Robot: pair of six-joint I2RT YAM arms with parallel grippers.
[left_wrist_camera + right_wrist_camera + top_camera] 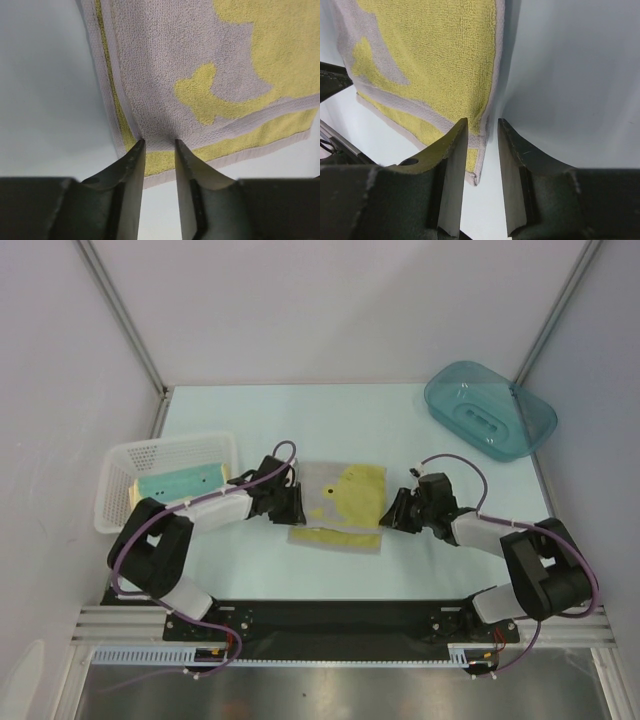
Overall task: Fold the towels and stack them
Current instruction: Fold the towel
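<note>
The beige-grey terry towel (335, 502) with yellow patches is lying flat on the pale table (300, 410), near the white mesh basket (110, 490) and on its right. It is folded. The upper layer is looped and nubby, and a yellow-striped strip of the lower layer is showing along the side nearest the arm bases. It is close to square, so neither axis is clearly the longer, and its edges are sitting slightly askew to the basket's.

Two towels are showing. The second, a pale yellow and teal towel (180, 480), is lying inside the basket.

The left gripper (292, 505) is sitting between basket and towel, its jaws narrowly apart and its tips down on the pile. The right gripper (393, 512) is at the towel's side away from the basket, its jaws narrowly apart with the hem running loose in the gap.

One translucent teal plastic tub (490, 410), oval and smooth, is standing well apart from the basket, far right and farther back.
</note>
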